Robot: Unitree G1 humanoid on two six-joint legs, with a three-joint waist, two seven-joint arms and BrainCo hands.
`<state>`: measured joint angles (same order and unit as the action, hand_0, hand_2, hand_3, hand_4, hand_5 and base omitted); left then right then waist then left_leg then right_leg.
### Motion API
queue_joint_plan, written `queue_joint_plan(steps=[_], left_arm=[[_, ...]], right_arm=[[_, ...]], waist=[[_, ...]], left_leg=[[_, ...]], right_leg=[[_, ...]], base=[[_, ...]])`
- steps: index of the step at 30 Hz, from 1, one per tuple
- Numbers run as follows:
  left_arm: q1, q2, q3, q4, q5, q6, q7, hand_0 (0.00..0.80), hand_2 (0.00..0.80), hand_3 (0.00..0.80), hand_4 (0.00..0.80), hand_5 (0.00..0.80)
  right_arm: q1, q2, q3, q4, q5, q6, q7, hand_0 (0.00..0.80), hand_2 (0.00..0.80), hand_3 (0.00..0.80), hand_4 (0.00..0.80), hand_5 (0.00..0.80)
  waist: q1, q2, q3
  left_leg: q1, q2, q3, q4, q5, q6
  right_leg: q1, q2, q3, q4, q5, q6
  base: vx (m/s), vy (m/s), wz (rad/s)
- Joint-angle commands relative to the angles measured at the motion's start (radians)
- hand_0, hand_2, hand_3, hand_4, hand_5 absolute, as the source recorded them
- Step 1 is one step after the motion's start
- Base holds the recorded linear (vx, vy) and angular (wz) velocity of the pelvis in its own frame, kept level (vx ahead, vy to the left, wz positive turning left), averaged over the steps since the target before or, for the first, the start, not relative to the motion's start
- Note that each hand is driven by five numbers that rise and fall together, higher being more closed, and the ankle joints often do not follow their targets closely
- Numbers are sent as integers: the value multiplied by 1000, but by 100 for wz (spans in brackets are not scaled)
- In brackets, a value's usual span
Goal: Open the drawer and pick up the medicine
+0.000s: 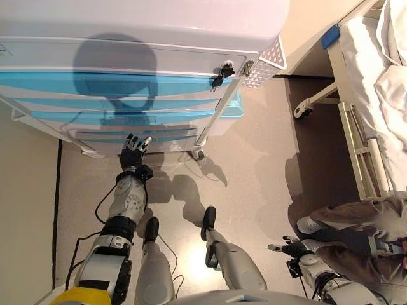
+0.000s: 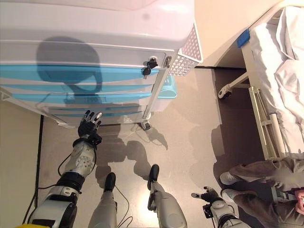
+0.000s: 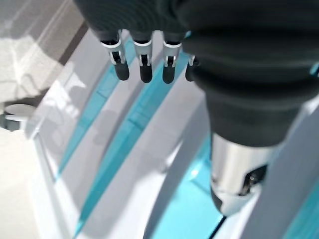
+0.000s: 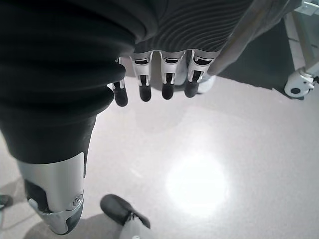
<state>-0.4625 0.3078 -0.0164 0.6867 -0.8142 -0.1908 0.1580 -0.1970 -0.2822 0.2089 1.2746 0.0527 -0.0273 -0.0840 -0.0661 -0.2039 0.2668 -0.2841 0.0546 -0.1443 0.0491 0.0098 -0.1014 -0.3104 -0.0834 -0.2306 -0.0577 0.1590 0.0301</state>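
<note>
- The cart (image 1: pixel 127 38) stands with its blue drawers (image 1: pixel 114 82) all flush; none looks pulled out, so the opening step is not yet done.
- The left robot hand (image 1: pixel 135 150) reaches at the lowest drawer fronts, fingers (image 3: pixel 144 69) straight and apart, gripping nothing.
- The right robot hand (image 2: pixel 205 195) hangs low over the floor (image 1: pixel 254 171), fingers relaxed and empty, near a seated person (image 1: pixel 356 219).
- The medicine shows nowhere; presumably it is inside a shut drawer.
- Left to do: hook a drawer, pull it, find and lift the medicine.
</note>
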Motion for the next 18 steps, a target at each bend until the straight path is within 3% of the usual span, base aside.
queue_joint_plan(steps=[1,18], left_arm=[[-69,24,25,-54,-55,-66,-22,0,0,0,0,0],[-136,40,14,-93,-173,-89,-99,0,0,0,0,0]], right_arm=[[3,6,58,-15,46,-17,-16,0,0,0,0,0],[2,13,78,-23,44,-28,1,0,0,0,0,0]], waist=[[-5,-26,-34],[-12,-49,-21]], left_leg=[[-79,-35,-10,30,22,56],[-56,-35,-4,15,20,58]], right_leg=[[-26,-30,18,143,-109,90],[-16,-27,28,134,-99,93]], base=[[0,0,0],[-1,0,1]])
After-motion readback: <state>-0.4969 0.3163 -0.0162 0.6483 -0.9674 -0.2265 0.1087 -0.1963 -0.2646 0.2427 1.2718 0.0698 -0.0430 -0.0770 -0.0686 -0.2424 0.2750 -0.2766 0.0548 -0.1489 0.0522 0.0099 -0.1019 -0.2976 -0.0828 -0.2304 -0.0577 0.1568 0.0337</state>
